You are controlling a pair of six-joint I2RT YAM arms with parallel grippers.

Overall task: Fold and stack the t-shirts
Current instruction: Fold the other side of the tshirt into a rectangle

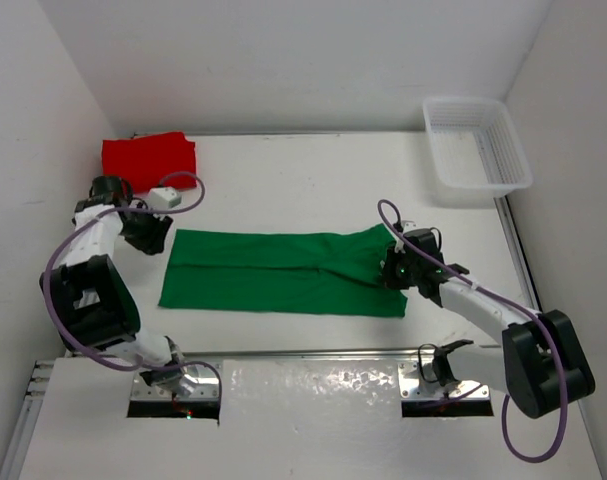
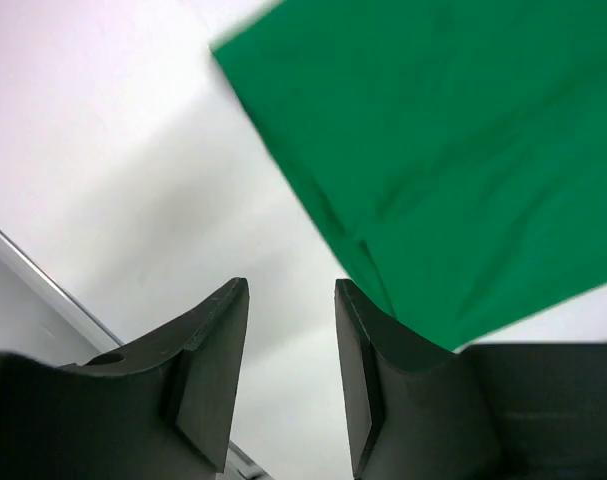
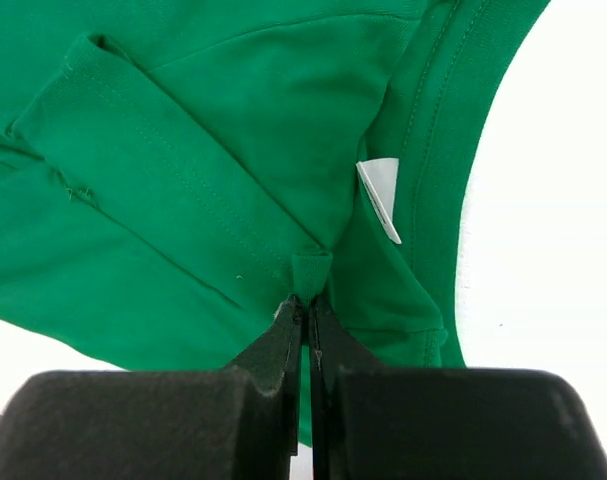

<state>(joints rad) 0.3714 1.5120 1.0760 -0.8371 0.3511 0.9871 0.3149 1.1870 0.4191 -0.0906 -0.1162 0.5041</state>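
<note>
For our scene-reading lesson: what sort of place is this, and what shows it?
Probably a robot test bench, not a home: a white table boxed in by plain panels, a left arm and right arm mounted at its near edge, and a green t-shirt spread out for folding.

We found the green t-shirt (image 1: 283, 272) folded lengthwise, lying flat at centre. The red t-shirt (image 1: 149, 156) lay folded, far left.

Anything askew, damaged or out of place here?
Nothing stands out: green t-shirt folded lengthwise mid-table, right gripper pinching it near its right end; red t-shirt folded at far left; basket upright at far right.
</note>
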